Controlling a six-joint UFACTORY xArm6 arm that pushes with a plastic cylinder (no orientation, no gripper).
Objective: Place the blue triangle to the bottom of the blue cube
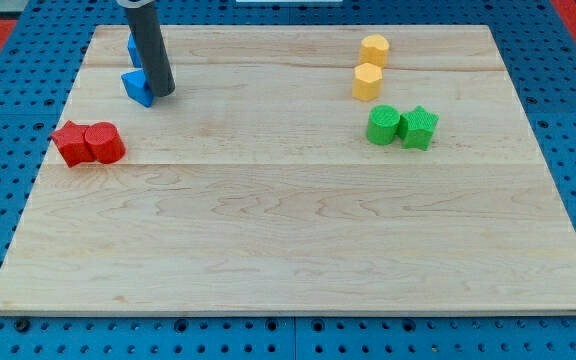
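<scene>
The blue triangle (137, 87) lies near the board's top left, just below the blue cube (132, 47), which is mostly hidden behind my rod. My tip (161, 93) rests on the board right against the triangle's right side. The rod rises from there to the view's top edge.
Two red blocks (88, 143) sit side by side at the left edge of the wooden board (288, 230). Two yellow blocks (370, 66) stand at the top right, one above the other. A green cylinder (383, 126) and a green star (419, 127) lie below them.
</scene>
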